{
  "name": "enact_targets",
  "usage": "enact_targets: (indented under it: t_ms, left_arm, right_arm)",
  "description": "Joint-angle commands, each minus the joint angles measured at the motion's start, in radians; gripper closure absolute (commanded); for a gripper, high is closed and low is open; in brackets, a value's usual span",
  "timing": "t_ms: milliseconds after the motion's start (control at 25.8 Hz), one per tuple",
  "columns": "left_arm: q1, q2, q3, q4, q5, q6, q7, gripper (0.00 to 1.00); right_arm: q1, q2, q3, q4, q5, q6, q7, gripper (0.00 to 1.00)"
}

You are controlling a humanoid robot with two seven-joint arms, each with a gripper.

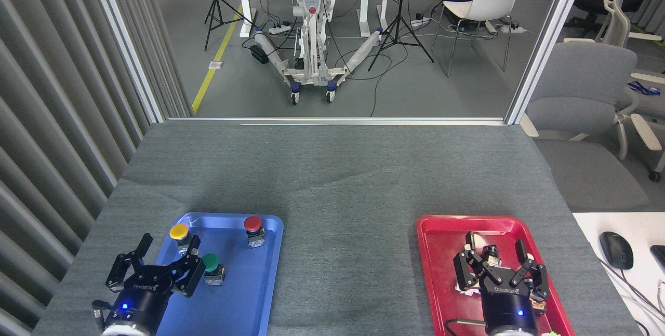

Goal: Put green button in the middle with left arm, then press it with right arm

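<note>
Both tools spread wide, nothing gripped.
Green button sits in blue tray, just right of left tool, w/ yellow button just beyond its fingers and red button further right. Right tool hovers over red tray (small items under it, unclear). Bench middle lies btw the tools.

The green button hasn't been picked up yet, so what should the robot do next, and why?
Probably shift the open left gripper right, over the green button: the button sits in the blue tray just outside its right finger, not between the fingers.
</note>
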Motion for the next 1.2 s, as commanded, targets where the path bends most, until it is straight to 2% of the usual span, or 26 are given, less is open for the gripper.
enact_targets:
  t_ms: [0,891,1047,1163]
  left_arm:
    - [0.002,0.0,0.0,-0.005,0.0,0.001,0.002,0.01]
    - [-0.001,0.001,-0.002,-0.009,0.0,0.0,0.002,0.01]
    - [0.008,-0.04,-0.029,0.015,-0.006,0.008,0.013,0.01]
    - [0.071,-0.085,-0.058,-0.002,-0.032,0.011,0.059,0.01]
  right_arm:
    - [0.0,-0.001,-0.001,0.0,0.0,0.0,0.0,0.0]
    - [0.0,-0.001,-0.001,0.0,0.0,0.0,0.0,0.0]
    - [0.0,-0.001,-0.001,0.0,0.0,0.0,0.0,0.0]
    - [0.0,0.0,-0.001,0.0,0.0,0.0,0.0,0.0]
